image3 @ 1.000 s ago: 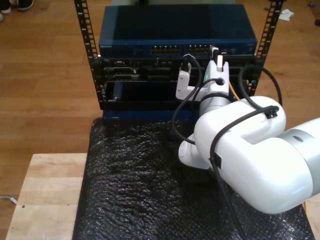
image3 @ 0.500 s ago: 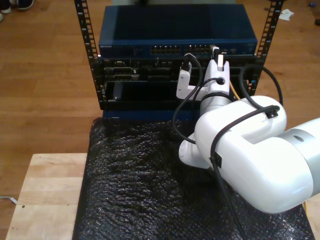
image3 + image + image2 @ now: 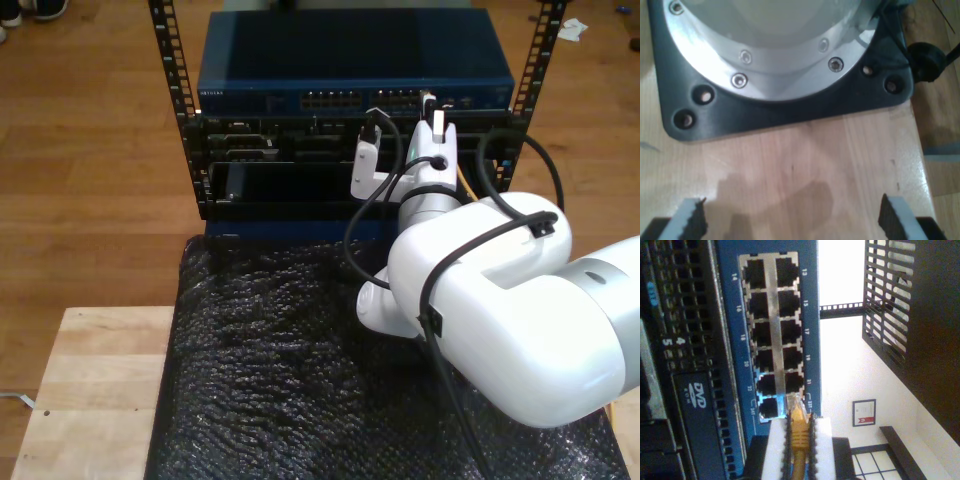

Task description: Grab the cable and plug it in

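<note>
The yellow-orange cable point(image 3: 799, 440) runs between the white pads point(image 3: 774, 440) of my second gripper point(image 3: 799, 422), which is shut on it. Its clear plug point(image 3: 794, 402) points at the end port of the port block point(image 3: 772, 335) on the blue switch point(image 3: 810, 315), beside the label 23; whether it is inside I cannot tell. In the exterior view my second gripper point(image 3: 432, 102) is up against the switch point(image 3: 355, 60) in the rack, and a bit of the cable point(image 3: 465, 186) shows behind the wrist. My first gripper point(image 3: 792, 220) is open over bare wood.
An arm's black base plate point(image 3: 790, 112) is bolted to the wooden table point(image 3: 805, 165) ahead of my first gripper. Black bubble wrap point(image 3: 280, 370) covers the table in front of the rack point(image 3: 200, 150). Black arm cables point(image 3: 355, 230) loop beside the wrist. A DVD drive point(image 3: 697, 390) sits beside the switch.
The arm at the rack has not moved; nor has anything else.
</note>
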Tool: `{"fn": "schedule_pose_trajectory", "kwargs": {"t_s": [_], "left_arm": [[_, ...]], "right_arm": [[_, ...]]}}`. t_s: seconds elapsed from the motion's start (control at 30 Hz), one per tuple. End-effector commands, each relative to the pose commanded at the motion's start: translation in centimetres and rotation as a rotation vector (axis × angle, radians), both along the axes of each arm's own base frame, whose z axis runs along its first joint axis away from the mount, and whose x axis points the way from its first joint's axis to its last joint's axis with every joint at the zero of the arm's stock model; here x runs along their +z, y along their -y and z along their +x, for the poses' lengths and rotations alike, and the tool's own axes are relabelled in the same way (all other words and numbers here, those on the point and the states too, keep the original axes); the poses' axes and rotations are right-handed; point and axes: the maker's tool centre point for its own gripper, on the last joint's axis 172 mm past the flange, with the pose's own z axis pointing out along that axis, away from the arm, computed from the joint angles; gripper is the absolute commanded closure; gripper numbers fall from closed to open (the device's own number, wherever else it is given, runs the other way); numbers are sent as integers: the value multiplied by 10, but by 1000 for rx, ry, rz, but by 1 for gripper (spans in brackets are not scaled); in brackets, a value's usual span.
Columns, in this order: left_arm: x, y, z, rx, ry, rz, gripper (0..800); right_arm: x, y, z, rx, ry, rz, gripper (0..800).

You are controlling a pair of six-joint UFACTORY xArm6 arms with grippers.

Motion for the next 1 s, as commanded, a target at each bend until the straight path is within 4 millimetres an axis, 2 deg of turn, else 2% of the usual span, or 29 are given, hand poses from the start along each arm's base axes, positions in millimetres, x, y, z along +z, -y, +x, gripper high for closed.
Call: {"fn": "schedule_pose_trajectory", "kwargs": {"t_s": [0.37,0.6,1.0], "left_arm": [[0,0,0,0,0,0,0],[0,0,0,0,0,2,0],[0,0,0,0,0,0,0]], "right_arm": [[1,1,2,-1,1,0,800],[10,-3,5,5,18,11,800],[4,-3,7,6,9,10,800]]}}
